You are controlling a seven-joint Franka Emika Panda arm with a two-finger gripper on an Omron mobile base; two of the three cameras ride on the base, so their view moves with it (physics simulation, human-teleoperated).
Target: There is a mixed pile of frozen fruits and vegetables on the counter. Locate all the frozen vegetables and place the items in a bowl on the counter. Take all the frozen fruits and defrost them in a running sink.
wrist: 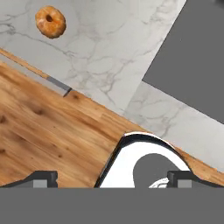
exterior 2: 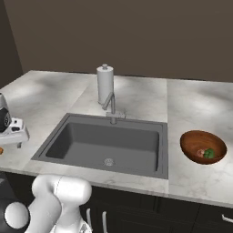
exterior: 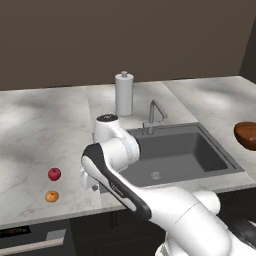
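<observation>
- The gripper (wrist: 111,179) is seen with jaws spread wide, nothing held.
- Apple (exterior: 54,174) and donut (exterior: 52,196) are located on the counter (exterior: 30,135), left of the sink (exterior: 175,150).
- Mushroom (exterior 2: 200,153) and green piece (exterior 2: 209,154) are noted inside the bowl (exterior 2: 193,139).

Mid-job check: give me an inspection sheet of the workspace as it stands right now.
Surface: white-grey marble counter, dry-looking.
Job's things: apple and donut on the counter left of the sink, apart. Bowl right of the sink holds the mushroom and the green piece. No water visible at the faucet.
Clutter: paper-towel roll behind the sink.
Grippers: gripper open, empty.
Cables: nothing seen.
Surroundings: wooden floor, dark wall.
</observation>
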